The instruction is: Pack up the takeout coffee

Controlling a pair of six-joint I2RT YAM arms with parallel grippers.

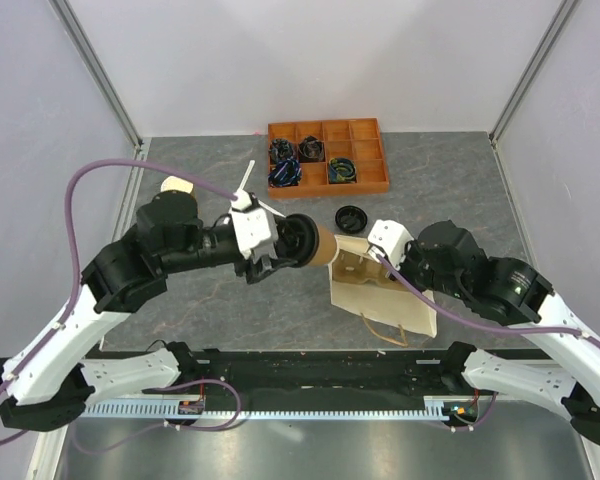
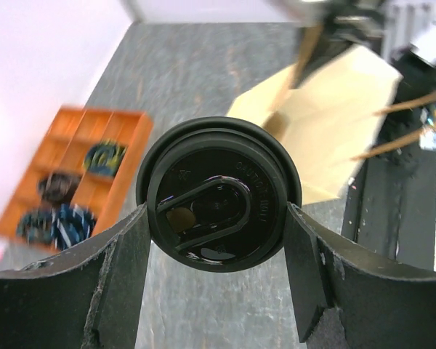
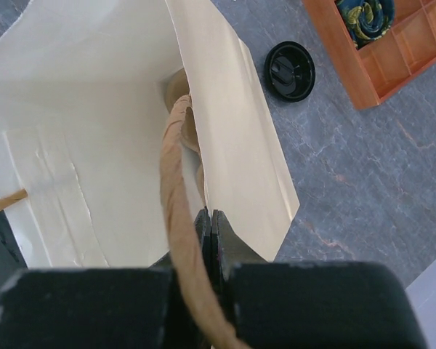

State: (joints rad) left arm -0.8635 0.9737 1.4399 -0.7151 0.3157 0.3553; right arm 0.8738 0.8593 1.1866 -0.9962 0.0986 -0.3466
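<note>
Left gripper (image 2: 216,218) is clamped on the takeout coffee (image 1: 318,245), jaws spread wide around the cup at its lid end. The cup is held on its side above the table (image 1: 450,190), base pointed at the paper bag (image 1: 385,295), black lid (image 2: 218,193) facing back toward the wrist. Right gripper (image 3: 212,227) is pinched together on the bag's upper rim next to the rope handle (image 3: 173,189), so the mouth is held open toward the cup. The bag is standing upright on the table. The cup base is seen right at the mouth in the top view; whether it is past the rim cannot be told. Judged done: coffee lidded and lifted, bag opened and presented. Judged left: cup to be pushed inside and released, left gripper to be backed out. A tan shape is seen just inside the mouth, not identifiable. Not involved: loose black lid (image 1: 352,217) on the table beside the bag, orange compartment tray (image 1: 327,157) at the far edge, unlidded cup (image 1: 177,186) partly hidden behind the left arm. Risk judged: a sideways cup depends on the lid seal.
</note>
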